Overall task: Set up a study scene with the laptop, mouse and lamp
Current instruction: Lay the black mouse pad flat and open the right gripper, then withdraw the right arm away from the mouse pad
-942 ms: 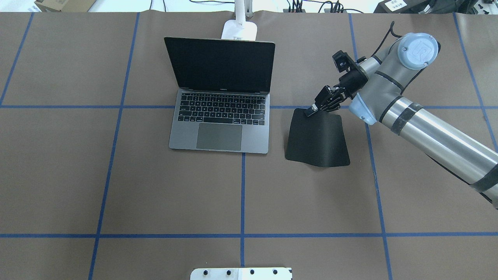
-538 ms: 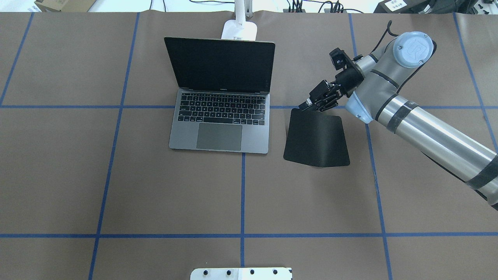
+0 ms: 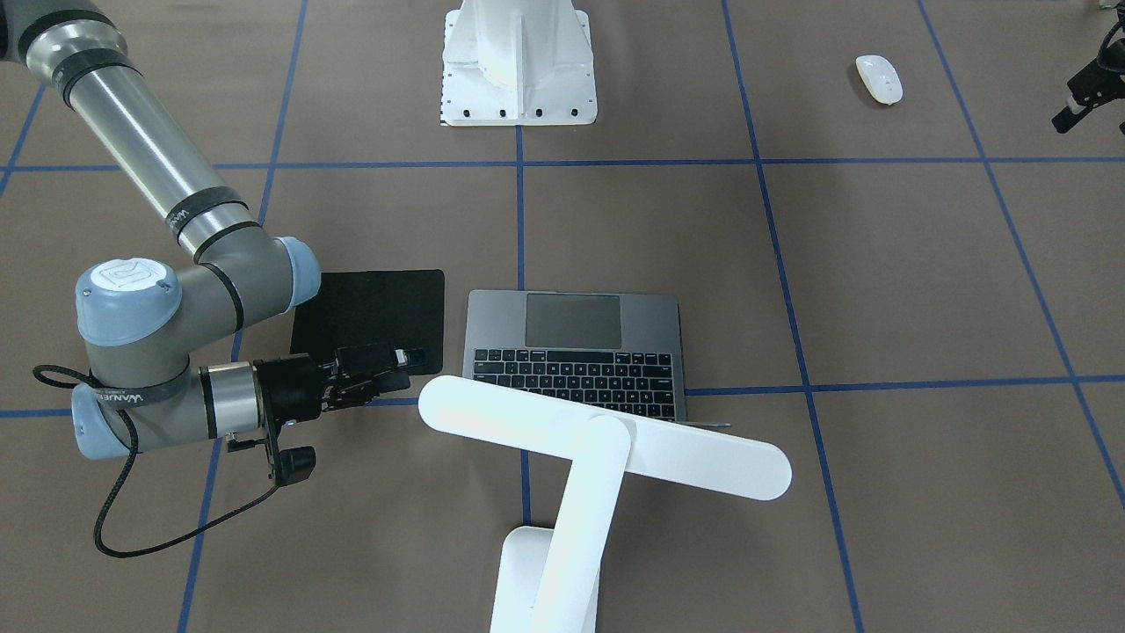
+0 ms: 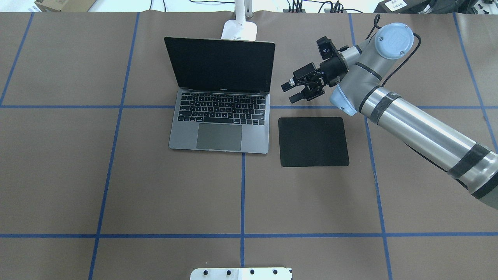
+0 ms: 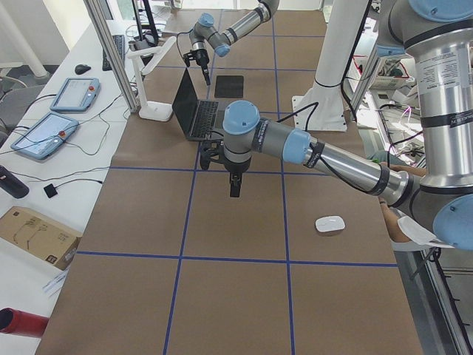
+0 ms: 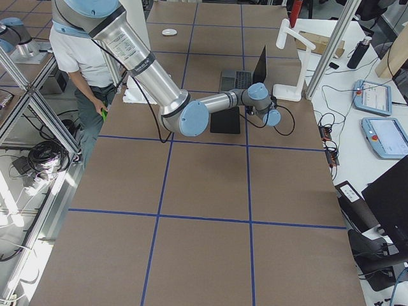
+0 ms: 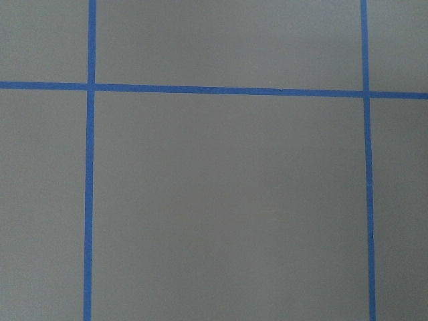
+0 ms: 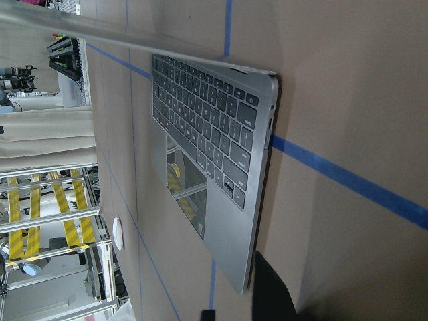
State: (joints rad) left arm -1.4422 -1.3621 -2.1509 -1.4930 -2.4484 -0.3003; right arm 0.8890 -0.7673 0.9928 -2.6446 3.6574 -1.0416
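The grey laptop (image 4: 220,126) stands open at the table's middle, screen up, and its keyboard shows in the right wrist view (image 8: 214,154). Behind the laptop is the white lamp (image 3: 606,448), its bar head over the laptop's far edge and its base (image 4: 240,30) at the back. The white mouse (image 3: 879,78) lies far off on the robot's left side, near the left gripper (image 3: 1085,97); that gripper is open, well above the table. My right gripper (image 4: 292,91) hovers open and empty just beyond the far edge of a black mat (image 4: 313,142) that lies flat beside the laptop.
The white robot pedestal (image 3: 518,61) is bolted at the table's near edge. Blue tape lines grid the brown table (image 4: 155,194). A person (image 6: 80,57) stands at the robot's side of the table. Operator desks with tablets (image 5: 52,133) sit past the lamp.
The right gripper, earlier shut on the mat's raised far edge, has let go and opened. It has drawn back toward the table's far side. The mat now lies flat.
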